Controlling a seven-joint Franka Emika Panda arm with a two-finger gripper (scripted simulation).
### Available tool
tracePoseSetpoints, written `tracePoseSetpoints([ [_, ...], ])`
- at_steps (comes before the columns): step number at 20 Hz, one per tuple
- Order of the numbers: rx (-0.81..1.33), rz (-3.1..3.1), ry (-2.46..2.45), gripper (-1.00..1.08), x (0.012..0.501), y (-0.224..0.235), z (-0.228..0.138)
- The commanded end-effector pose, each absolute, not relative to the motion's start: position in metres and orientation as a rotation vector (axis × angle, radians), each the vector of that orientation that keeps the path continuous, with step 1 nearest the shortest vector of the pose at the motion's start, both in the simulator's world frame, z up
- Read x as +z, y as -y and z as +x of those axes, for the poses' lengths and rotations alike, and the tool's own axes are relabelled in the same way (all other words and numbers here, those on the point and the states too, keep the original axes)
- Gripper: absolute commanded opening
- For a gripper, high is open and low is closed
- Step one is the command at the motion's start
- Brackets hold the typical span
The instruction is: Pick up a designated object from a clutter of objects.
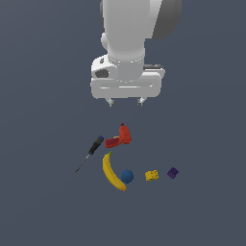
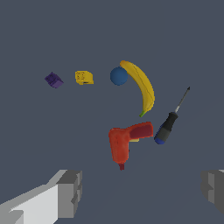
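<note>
The arm hangs straight down over the clutter, its white wrist filling the upper middle of the exterior view. The gripper (image 1: 126,102) points downward, released, its two short fingertips spread apart and holding nothing; it sits well above the objects, roughly over the red drill (image 1: 120,136). In the wrist view the two grey finger pads (image 2: 70,192) frame the lower edge with a wide gap between them.

The blue ball (image 1: 127,176) lies on the dark grey floor (image 1: 43,202), touching or just beside the inner curve of the banana (image 1: 112,172), near that fruit's lower end in the exterior view. Toward the exterior view's right of the ball sits the small yellow block (image 1: 152,175), and just beyond it the purple cube (image 1: 173,172). The screwdriver (image 1: 90,152) lies slanted toward the exterior view's left of the banana, its blue-and-black handle near the drill and its thin shaft pointing away. The drill lies on its side, between the gripper's line and the banana's green-tipped end.

Nothing covers the ball from above; only the banana crowds one side.

Count: one ball, one banana, one drill, one screwdriver, one yellow block, one purple cube.
</note>
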State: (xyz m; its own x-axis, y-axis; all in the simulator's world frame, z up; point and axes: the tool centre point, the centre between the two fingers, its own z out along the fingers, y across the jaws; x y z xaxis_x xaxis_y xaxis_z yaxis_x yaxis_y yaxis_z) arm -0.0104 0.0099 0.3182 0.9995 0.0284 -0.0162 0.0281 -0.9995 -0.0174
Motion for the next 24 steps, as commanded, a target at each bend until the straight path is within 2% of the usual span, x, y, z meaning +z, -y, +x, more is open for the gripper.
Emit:
tracePoseSetpoints([
  [1, 0.026, -3.124, 0.044, 1.0, 0.318, -0.01, -0.01],
  [10, 0.006, -3.141, -0.016, 1.0, 0.319, 0.025, -0.005],
  [17, 0.006, -3.14, -0.015, 1.0, 0.316, 0.023, -0.002],
  [24, 0.005, -3.142, -0.021, 1.0, 0.3, 0.021, 0.017],
])
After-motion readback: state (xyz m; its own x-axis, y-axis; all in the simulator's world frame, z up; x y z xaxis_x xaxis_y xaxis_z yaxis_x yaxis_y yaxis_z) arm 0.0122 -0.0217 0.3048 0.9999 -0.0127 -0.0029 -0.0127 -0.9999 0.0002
